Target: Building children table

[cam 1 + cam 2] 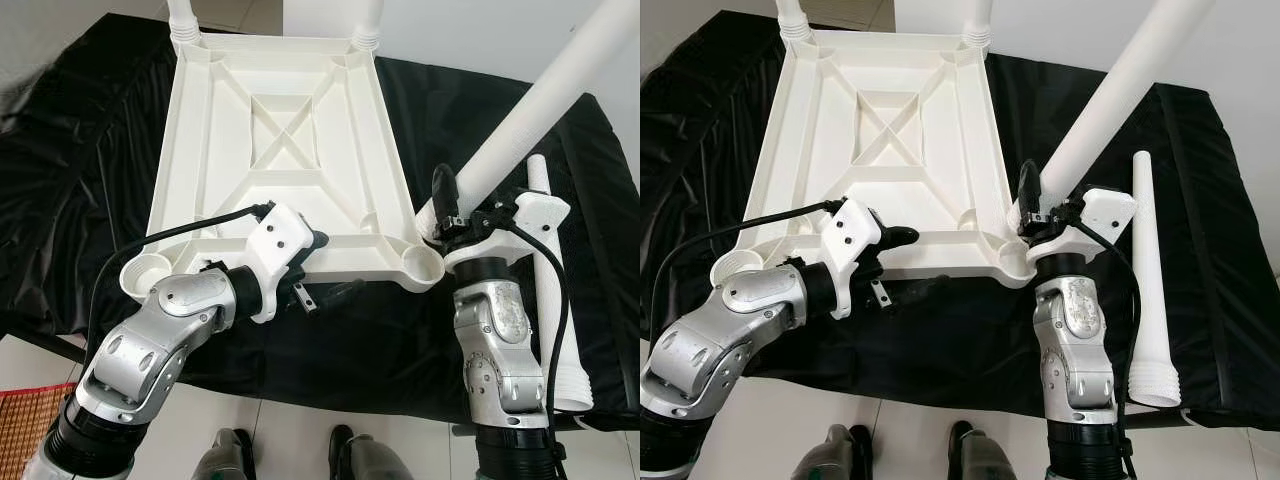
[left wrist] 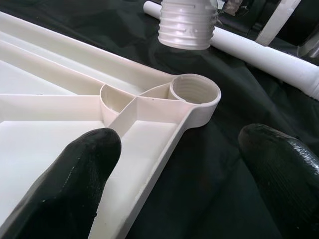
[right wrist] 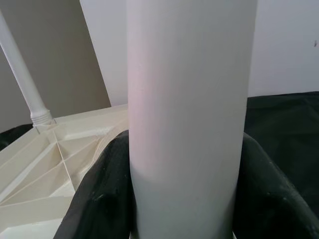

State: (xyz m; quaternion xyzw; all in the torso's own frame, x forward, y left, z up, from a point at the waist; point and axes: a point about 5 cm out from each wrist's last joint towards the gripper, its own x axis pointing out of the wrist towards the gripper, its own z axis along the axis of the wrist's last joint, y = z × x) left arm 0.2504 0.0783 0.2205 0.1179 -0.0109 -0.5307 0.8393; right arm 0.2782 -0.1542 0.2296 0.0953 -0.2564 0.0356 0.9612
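Observation:
A white plastic tabletop (image 1: 280, 130) lies upside down on black cloth. Two white legs (image 1: 182, 20) (image 1: 367, 20) stand in its far corners. My right gripper (image 1: 450, 215) is shut on a third white leg (image 1: 540, 100), which is tilted. That leg's threaded end (image 2: 187, 22) hovers just above the near-right corner socket (image 2: 195, 92). In the right wrist view the fingers (image 3: 99, 199) clasp this leg (image 3: 189, 124) on both sides. My left gripper (image 1: 325, 268) is open at the tabletop's near rim, one finger (image 2: 75, 179) over the ribbed underside and the other over the cloth.
A loose white leg (image 1: 1148, 280) lies on the cloth (image 1: 90, 170) to the right of my right arm. The near-left socket (image 1: 145, 272) holds nothing. Below the cloth's front edge are tiled floor, my feet and a red mat (image 1: 25, 420).

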